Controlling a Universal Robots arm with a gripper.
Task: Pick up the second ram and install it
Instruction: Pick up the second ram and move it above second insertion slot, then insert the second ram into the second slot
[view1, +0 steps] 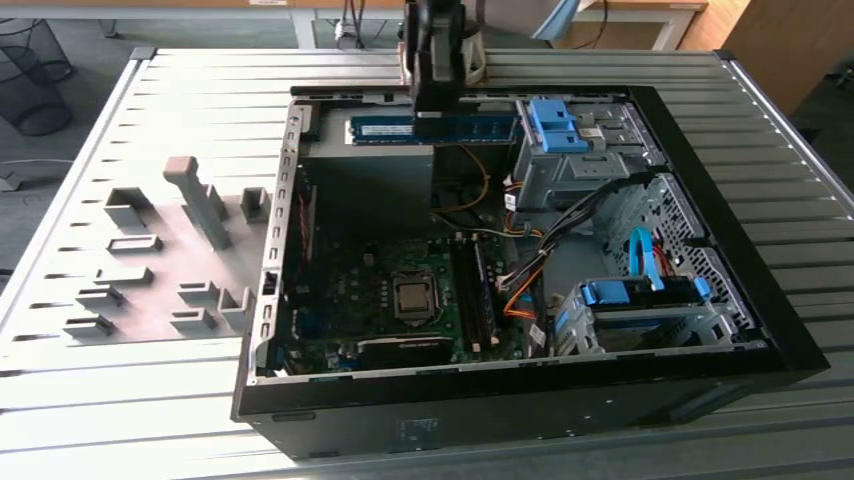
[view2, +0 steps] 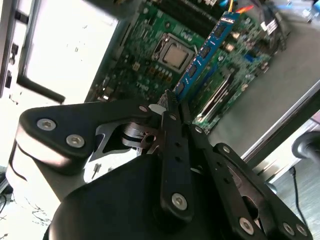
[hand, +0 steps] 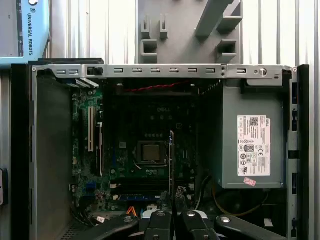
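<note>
Presently the tool (view2: 172, 102) is pinching the ram (view2: 205, 50) by one edge, holding it above the board (view1: 334, 290) in the open case (view1: 534, 405); any tilt is risking a missed slot.

One ram stick (view1: 490, 128) sits in one gripper (view1: 435, 112). Below it are one computer case (view1: 747, 330), one processor (view1: 415, 297) and two blue drive brackets (view1: 554, 125). Off to its side are perhaps ten grey holder blocks (view1: 131, 243).
</note>
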